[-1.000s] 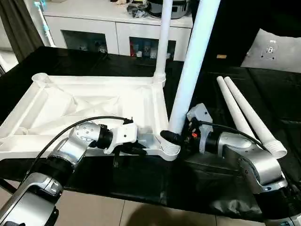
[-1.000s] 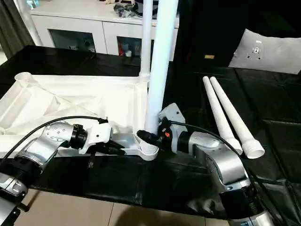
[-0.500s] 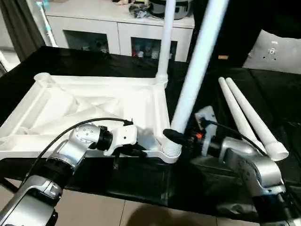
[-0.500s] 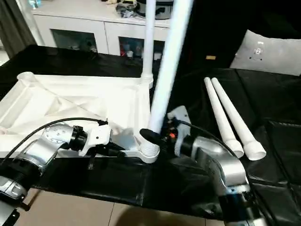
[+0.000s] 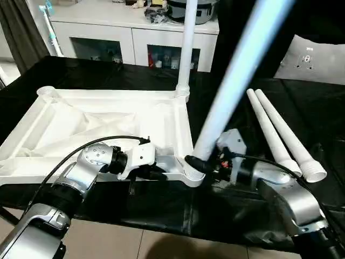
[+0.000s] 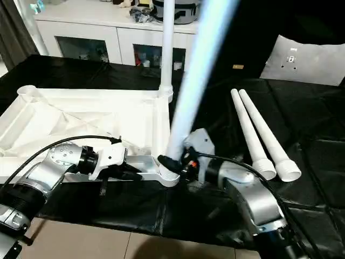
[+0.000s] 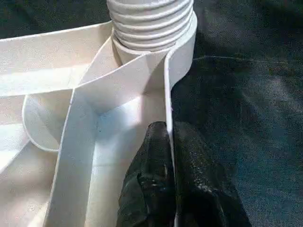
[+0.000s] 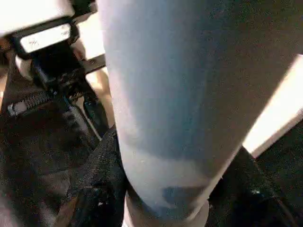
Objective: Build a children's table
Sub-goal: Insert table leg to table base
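The white table top (image 5: 108,116) lies upside down on a black cloth. One leg (image 5: 186,48) stands upright in its far right corner socket. My right gripper (image 5: 202,162) is shut on the lower end of a second leg (image 5: 237,81). That leg's foot sits at the near right corner socket (image 5: 191,175) and its top leans to the right. In the right wrist view this leg (image 8: 165,94) passes between my black fingers (image 8: 102,179). My left gripper (image 7: 169,130) is shut on the top's near rim (image 7: 168,94), just beside the ribbed socket (image 7: 149,23).
Two loose legs (image 5: 280,129) lie side by side on the cloth to the right. A white cabinet (image 5: 135,38) with glass doors stands behind the work surface. The cloth's front edge (image 5: 161,221) drops to a tiled floor.
The leg in my right gripper has tipped further to the right while its foot stays at the near corner socket. My right forearm has shifted with it. The left gripper has kept its hold.
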Available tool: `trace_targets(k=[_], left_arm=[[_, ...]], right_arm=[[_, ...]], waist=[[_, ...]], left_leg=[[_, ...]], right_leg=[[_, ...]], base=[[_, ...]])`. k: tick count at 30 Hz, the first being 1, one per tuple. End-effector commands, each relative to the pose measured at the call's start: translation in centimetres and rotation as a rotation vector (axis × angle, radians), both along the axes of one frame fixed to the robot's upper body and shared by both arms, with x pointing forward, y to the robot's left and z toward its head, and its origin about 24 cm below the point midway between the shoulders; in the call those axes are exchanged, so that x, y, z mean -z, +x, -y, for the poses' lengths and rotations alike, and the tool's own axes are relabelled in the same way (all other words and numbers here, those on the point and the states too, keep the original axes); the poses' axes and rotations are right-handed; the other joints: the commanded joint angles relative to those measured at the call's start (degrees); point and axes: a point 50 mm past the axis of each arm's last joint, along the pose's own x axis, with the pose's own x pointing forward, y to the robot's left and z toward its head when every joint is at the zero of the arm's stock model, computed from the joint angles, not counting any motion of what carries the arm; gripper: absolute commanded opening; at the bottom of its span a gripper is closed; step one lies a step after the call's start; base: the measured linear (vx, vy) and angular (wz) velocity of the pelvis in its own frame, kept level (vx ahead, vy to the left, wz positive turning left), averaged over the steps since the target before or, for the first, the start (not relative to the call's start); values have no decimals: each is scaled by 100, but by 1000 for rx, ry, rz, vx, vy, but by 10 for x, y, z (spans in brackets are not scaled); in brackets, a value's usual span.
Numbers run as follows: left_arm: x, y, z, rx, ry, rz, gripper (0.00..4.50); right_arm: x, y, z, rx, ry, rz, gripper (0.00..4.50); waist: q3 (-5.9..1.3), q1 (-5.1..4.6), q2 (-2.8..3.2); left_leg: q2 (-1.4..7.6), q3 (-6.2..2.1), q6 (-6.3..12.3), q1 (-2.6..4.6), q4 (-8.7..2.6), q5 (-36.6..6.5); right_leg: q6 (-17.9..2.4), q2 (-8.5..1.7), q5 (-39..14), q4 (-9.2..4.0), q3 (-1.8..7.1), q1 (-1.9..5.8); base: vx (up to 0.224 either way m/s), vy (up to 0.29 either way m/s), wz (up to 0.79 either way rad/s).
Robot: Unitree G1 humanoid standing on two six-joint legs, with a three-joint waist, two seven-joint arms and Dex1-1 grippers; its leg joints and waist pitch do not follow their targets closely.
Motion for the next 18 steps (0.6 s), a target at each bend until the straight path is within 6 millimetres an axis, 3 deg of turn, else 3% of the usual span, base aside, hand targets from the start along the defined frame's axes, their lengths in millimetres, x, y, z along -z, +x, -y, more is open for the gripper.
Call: trace_targets(k=[1, 5, 6, 7, 10, 11, 14, 18], left_arm=[[-9, 2, 2, 41, -3, 36, 0], [-11, 3, 2, 57, 10, 43, 0], [-13, 4, 3, 60, 9, 44, 0], [-14, 4, 3, 62, 6, 45, 0], [-19, 7, 4, 68, -5, 47, 0], [-20, 9, 4, 66, -6, 48, 0], [-25, 16, 2, 56, 11, 77, 0], [-34, 25, -2, 40, 39, 106, 0]], right_arm=[[47, -15, 11, 5, -157, -208, 189], [51, -15, 9, -32, -163, -234, 189], [52, -17, 8, -58, -162, -249, 189], [53, -18, 7, -73, -156, -262, 188], [58, -24, 6, -108, -143, -289, 188], [59, -24, 6, -115, -148, -292, 188], [60, -27, 5, -139, -157, -291, 188], [58, -24, 2, -155, -157, -283, 188]], waist=[[-295, -1, 57], [-314, -2, 57], [-268, -13, 36], [-275, -9, 44], [-181, -20, -54], [-186, -12, -33], [-139, -17, -73], [-103, -22, -85]], left_leg=[[256, -137, -54, 35, -449, -2006], [277, -134, -38, 24, -462, -1960], [277, -128, -28, 10, -475, -1978], [272, -126, -20, 18, -470, -2005], [270, -118, 66, 15, -487, -2035], [268, -124, 69, 21, -486, -2028], [277, -131, 82, 26, -515, -2073], [263, -161, 24, 74, -519, -2404]], right_leg=[[-659, -407, -3104, -562, 247, 203], [-788, -397, -2705, -526, 263, 216], [-818, -389, -2635, -529, 270, 196], [-825, -386, -2655, -525, 266, 199], [-694, -399, -3019, -578, 279, 154], [-675, -397, -3047, -568, 279, 156], [-603, -402, -3142, -599, 281, 132], [-438, -416, -3640, -664, 255, 89]], base=[[0, 0, 0], [0, 0, 0], [0, 0, 0], [0, 0, 0], [0, 0, 0], [0, 0, 0], [0, 0, 0], [0, 0, 0]])
